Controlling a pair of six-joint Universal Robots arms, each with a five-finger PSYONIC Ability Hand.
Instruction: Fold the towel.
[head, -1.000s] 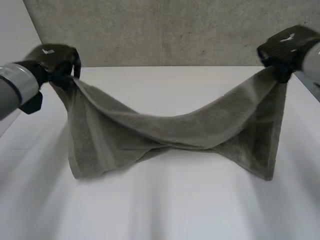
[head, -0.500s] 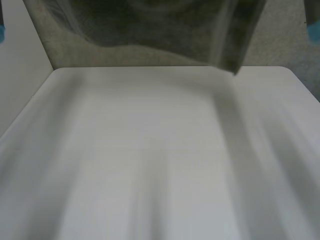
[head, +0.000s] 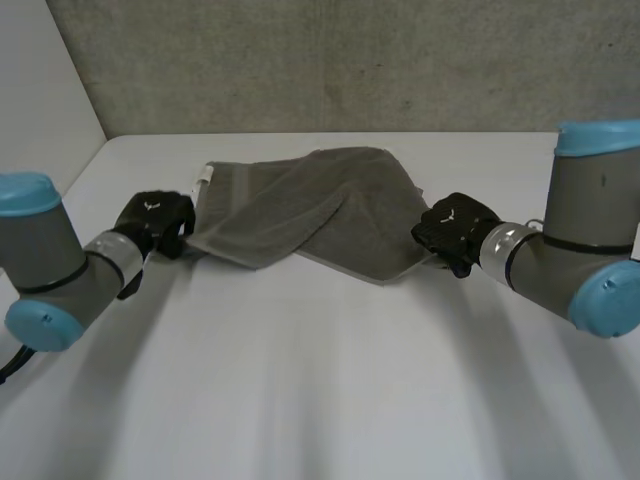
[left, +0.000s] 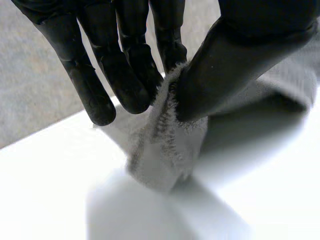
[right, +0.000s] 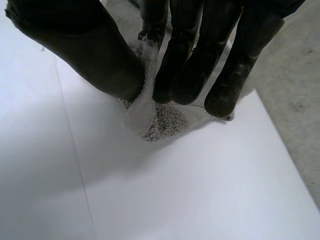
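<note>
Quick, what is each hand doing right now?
Left hand: shut, pinching a corner of the towel.
Right hand: shut, pinching the towel's opposite corner.

Soft, diffuse light fell from above on the white table (head: 330, 400), which glowed bright against the dimmer grey backdrop (head: 330, 60). The towel (head: 300, 205) cast a faint, soft-edged shadow along its near edge, and a darker one beneath its pinched corners in both wrist views.

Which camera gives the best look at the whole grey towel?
Head view: the whole grey terry towel lies loosely folded on the white table. Each wrist view shows one corner pinched, by the left hand and the right hand.
</note>
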